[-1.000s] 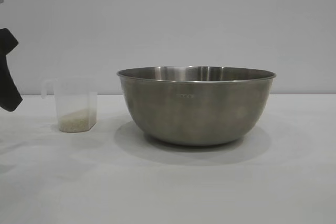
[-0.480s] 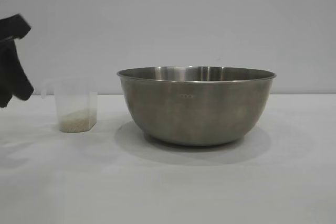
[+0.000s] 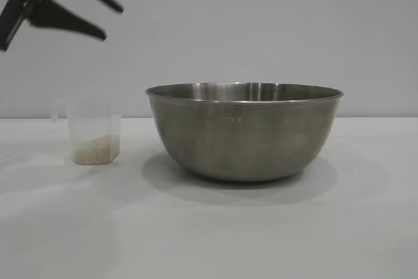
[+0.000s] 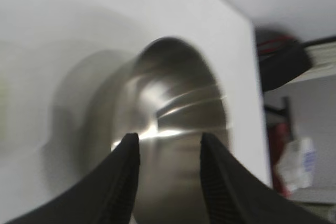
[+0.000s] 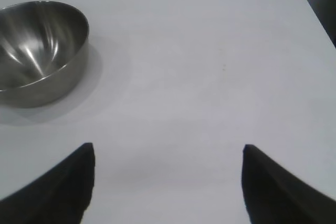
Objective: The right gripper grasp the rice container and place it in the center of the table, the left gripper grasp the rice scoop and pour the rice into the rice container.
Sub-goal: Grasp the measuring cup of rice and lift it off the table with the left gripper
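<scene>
The steel rice container point(image 3: 244, 131) stands mid-tabletop point(image 3: 209, 233); the rice scoop point(image 3: 91, 129) with rice point(image 3: 95, 149) sits just left. Left end effector point(image 3: 112, 21) hovers high left, fingers apart, empty. Right end effector point(image 5: 168, 169) stands wide apart.

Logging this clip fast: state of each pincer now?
Left pincer: open, holding nothing, up above the rice scoop.
Right pincer: open, empty.

Brushed silver-grey rice container point(image 3: 243, 134), translucent whitish rice scoop point(image 3: 93, 129), off-white rice point(image 3: 95, 149), plain white table point(image 3: 209, 233), black left gripper point(image 3: 112, 20)
</scene>
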You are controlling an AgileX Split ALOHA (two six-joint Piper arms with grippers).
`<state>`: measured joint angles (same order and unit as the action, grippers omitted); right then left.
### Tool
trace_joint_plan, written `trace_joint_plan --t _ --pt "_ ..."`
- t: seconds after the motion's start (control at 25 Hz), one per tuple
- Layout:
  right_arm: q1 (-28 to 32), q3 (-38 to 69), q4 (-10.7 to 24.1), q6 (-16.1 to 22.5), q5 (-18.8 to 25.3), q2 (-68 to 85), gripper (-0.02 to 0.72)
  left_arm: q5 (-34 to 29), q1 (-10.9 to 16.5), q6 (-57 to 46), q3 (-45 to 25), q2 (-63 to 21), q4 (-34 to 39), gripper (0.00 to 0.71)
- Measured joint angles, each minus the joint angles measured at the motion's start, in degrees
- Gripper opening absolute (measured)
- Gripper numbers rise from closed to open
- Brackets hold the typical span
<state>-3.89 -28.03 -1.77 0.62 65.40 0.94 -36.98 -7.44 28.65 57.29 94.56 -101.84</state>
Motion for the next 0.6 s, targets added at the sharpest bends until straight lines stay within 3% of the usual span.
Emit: trace_joint_plan --t 0.12,0.36,0.48,0.6 --pt "0.0 0.0 0.0 0.0 0.0 0.0 0.532 3.3 0.0 -13.7 3.3 0.1 0.0 0.249" --pt "0.0 0.0 0.0 0.0 0.0 0.0 0.532 6.4 0.0 -26.2 14.6 0.7 0.0 0.249" --pt "0.0 0.0 0.0 0.0 0.0 0.0 0.532 7.0 0.0 -20.9 23.8 1.0 0.0 0.249" --pt "0.0 0.0 0.0 0.0 0.0 0.0 0.532 5.6 0.0 -6.4 33.7 1.0 0.0 0.249"
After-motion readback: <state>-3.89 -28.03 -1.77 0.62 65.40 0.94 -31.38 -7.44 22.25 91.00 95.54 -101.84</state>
